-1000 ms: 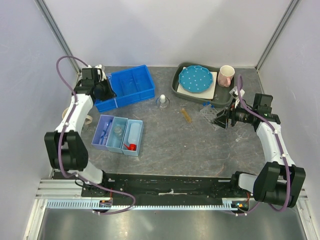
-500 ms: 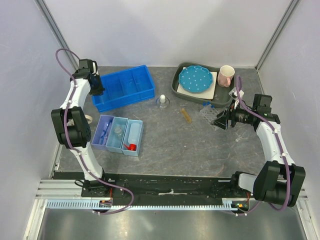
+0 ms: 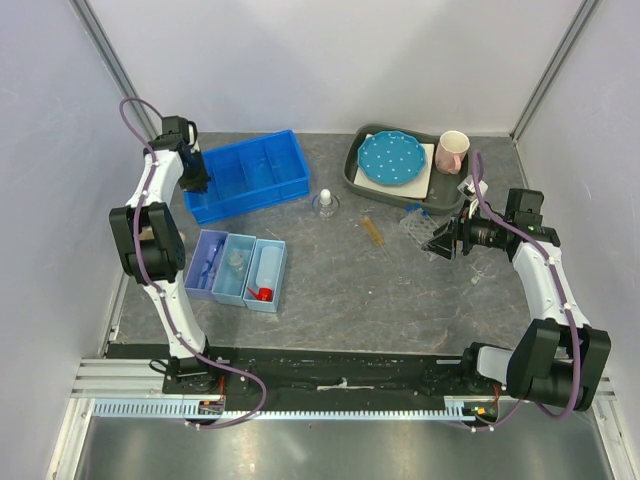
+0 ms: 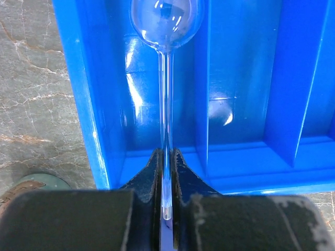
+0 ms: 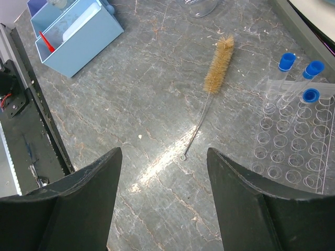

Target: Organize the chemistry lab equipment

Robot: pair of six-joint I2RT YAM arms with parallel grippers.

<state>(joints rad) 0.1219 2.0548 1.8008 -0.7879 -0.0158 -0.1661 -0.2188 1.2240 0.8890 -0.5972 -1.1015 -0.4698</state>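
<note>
My left gripper [image 4: 166, 154] is shut on the thin neck of a clear glass round flask [image 4: 166, 21] and holds it over the left compartment of the blue bin [image 4: 246, 78]. In the top view this gripper [image 3: 193, 178] is at the bin's left end [image 3: 250, 175]. My right gripper [image 5: 163, 151] is open and empty above the table, and sits near the tube rack in the top view [image 3: 438, 240]. An amber bristle stick [image 5: 219, 65] lies ahead of it. The clear tube rack [image 5: 293, 151] with blue-capped tubes [image 5: 310, 95] lies to its right. A white-capped dropper bottle [image 3: 325, 203] stands mid-table.
Three light blue trays [image 3: 235, 270] at the near left hold a blue cord loop [image 3: 207, 268], a small glass [image 3: 235, 262] and the red-capped squeeze bottle [image 3: 262, 275]. A grey tray [image 3: 352, 172] at the back right holds the polka-dot plate [image 3: 391, 160] and a pink mug [image 3: 452, 152].
The left arm has lowered its gripper and moved it left at the blue bin's left end. The right arm has not moved.
</note>
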